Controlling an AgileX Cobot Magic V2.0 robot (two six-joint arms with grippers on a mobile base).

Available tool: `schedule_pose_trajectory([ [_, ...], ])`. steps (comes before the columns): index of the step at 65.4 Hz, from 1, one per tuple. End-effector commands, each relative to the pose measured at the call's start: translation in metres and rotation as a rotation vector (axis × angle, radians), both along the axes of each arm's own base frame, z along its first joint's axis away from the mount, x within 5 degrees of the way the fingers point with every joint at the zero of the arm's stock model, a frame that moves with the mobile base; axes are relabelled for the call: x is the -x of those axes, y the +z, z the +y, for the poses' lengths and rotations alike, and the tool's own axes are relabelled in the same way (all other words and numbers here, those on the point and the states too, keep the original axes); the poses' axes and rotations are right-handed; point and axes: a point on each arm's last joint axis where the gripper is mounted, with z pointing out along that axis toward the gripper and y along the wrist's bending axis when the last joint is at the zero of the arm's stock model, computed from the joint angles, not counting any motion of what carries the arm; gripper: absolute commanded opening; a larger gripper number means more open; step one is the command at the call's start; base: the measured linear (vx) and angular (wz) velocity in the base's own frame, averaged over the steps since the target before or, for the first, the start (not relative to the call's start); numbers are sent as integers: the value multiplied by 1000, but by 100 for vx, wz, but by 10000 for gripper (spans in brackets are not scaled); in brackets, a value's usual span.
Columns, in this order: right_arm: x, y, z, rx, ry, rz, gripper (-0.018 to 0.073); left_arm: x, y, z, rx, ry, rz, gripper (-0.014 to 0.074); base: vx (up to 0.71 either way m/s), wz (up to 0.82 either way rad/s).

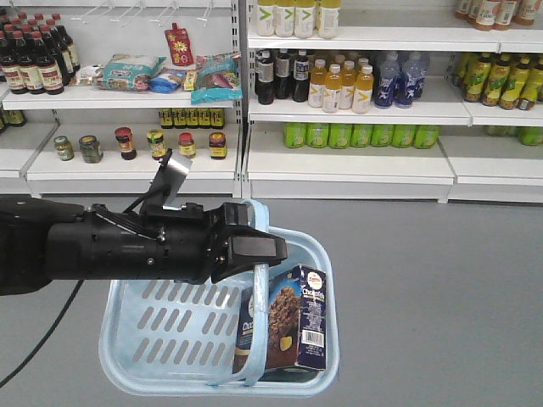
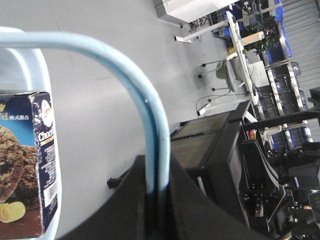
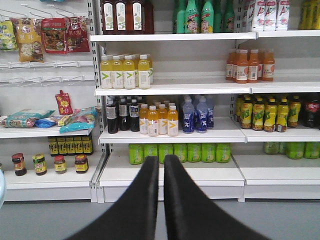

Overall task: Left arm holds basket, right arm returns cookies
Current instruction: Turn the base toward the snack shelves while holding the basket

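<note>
The light blue basket [image 1: 127, 339] hangs over the grey floor by its hoop handle [image 1: 257, 292]. My left gripper [image 1: 254, 250], at the end of the thick black left arm [image 1: 102, 250], is shut on that handle. In the left wrist view the handle [image 2: 125, 70] runs down between the black jaws of the left gripper [image 2: 157, 167]. The cookies [image 1: 288, 326], a navy-and-brown box, stand upright in the basket's right end and also show in the left wrist view [image 2: 25, 160]. My right gripper [image 3: 162, 161] faces the shelves, shut and holding nothing. The right arm is out of the front view.
White store shelves [image 1: 348, 165] stand across the back with juice bottles [image 1: 339, 85], green cans [image 1: 356, 136], jars [image 1: 127, 144] and snack packs [image 1: 212, 80]. Grey floor [image 1: 441, 280] lies between me and them. The robot's black base [image 2: 210, 150] shows behind the left gripper.
</note>
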Motion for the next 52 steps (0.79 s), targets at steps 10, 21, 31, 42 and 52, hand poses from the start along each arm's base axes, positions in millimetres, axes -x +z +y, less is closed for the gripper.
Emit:
schedule_pose_trajectory([
  [10, 1, 2, 0, 14, -6, -70, -6, 5, 32, -2, 139, -4, -43, -3, 50, 7],
  [21, 1, 2, 0, 14, -6, -70, -6, 5, 32, -2, 139, -4, -43, -3, 47, 6],
  [31, 1, 2, 0, 14, -6, -70, -6, 5, 32, -2, 139, -4, -43, -3, 43, -4],
  [42, 1, 2, 0, 14, -6, -70, -6, 5, 32, -2, 139, -4, -43, -3, 38, -30],
  [52, 1, 2, 0, 14, -6, -70, -6, 5, 32, -2, 139, -4, -43, -3, 33, -63],
])
